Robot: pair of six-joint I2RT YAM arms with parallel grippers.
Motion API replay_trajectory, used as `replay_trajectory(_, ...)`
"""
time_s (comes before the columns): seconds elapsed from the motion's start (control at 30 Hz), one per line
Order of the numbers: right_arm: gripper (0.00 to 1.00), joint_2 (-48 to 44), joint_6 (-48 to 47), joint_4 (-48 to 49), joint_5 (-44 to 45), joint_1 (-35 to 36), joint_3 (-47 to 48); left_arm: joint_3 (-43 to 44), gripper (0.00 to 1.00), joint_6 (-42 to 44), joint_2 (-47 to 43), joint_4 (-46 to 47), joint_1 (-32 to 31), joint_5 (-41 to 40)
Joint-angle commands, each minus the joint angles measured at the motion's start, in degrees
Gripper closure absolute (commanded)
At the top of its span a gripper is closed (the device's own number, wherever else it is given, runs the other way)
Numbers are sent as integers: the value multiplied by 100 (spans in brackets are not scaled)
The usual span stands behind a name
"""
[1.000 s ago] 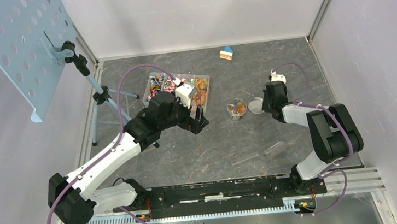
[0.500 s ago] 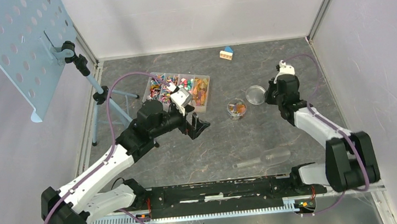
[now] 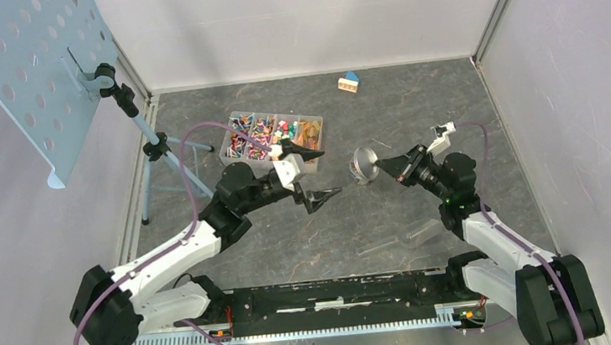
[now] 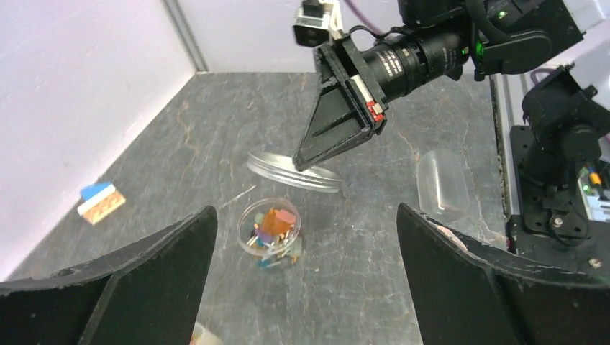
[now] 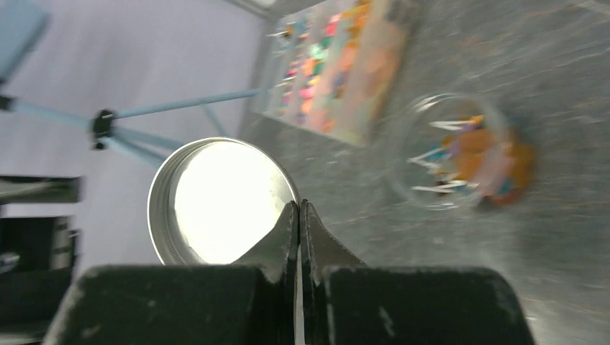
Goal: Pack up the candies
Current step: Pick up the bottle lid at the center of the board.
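A small clear jar (image 4: 272,231) holds mixed-colour candies (image 4: 279,223) on the table. My right gripper (image 5: 299,205) is shut on the rim of a round metal lid (image 5: 223,201) and holds it tilted just above the jar (image 5: 460,162). In the top view the lid (image 3: 363,165) hides most of the jar, with the right gripper (image 3: 384,167) to its right. My left gripper (image 4: 306,212) is open wide and empty, facing the jar from the left (image 3: 312,174). More candies fill the clear organizer tray (image 3: 273,136).
A blue-roofed toy house (image 3: 348,82) stands at the back. A clear plastic scoop (image 3: 409,234) lies in front of the right arm. A tripod stand (image 3: 156,149) with a perforated panel (image 3: 30,72) stands at the left.
My right gripper has lifted the lid off the table and carried it left to the jar. My left gripper has left the organizer tray and swung right, open, toward the jar.
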Motion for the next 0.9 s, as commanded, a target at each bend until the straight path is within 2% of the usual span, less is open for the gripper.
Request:
replay_trajectory(0.0,100,-163,1776,2160,-776,279,-316,-2,0,1222,509,1370,-430,320)
replay_trajectory(0.07,100,-98,2204,2796,-828,457,-459,97,0,1359,752,1656,-586,308)
replay_trajectory(0.27,100,-143,2725,3550,-750,753,-725,378,0,1345,1303,2144,-758,112)
replay_trajectory(0.7,100,-9,2781,3720,-722,889,-674,226,0,1387,1352,2615,-771,113)
replay_trajectory(0.87,100,57,2785,3754,-768,929,-698,268,0,1449,1383,2529,-758,329)
